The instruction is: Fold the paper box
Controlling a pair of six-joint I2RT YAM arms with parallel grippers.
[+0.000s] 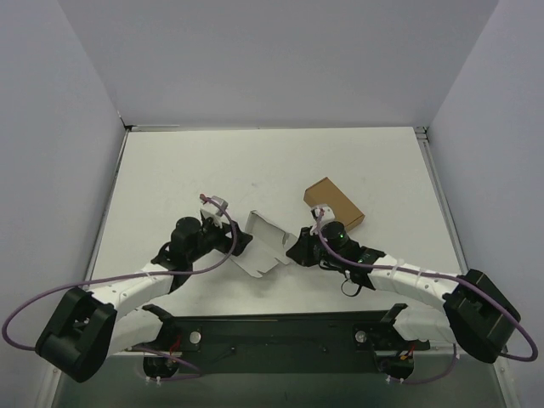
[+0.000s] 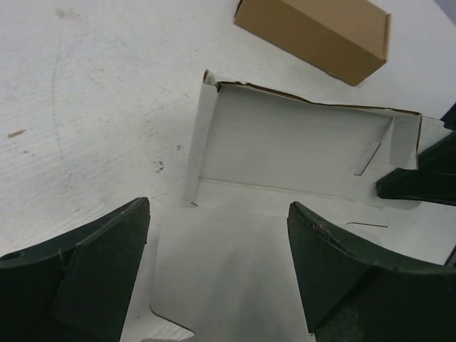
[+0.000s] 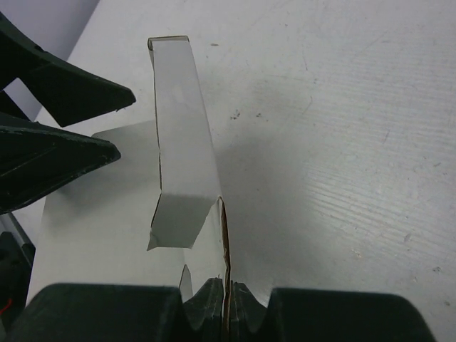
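The paper box point(image 1: 265, 242) is a white card blank lying between my two grippers, one long panel folded upright. In the left wrist view the upright panel point(image 2: 299, 153) stands behind a flat panel point(image 2: 228, 263). My left gripper point(image 2: 217, 239) is open, its fingers point(image 2: 92, 278) either side of the flat panel, holding nothing. My right gripper point(image 3: 226, 293) is shut on the end edge of the upright panel point(image 3: 182, 135). In the top view the left gripper point(image 1: 240, 242) is at the blank's left and the right gripper point(image 1: 297, 248) at its right.
A small closed brown cardboard box point(image 1: 333, 204) lies just behind the right gripper; it also shows in the left wrist view point(image 2: 313, 32). White walls enclose the table point(image 1: 170, 170) on three sides. The left gripper's fingers point(image 3: 57, 135) show in the right wrist view.
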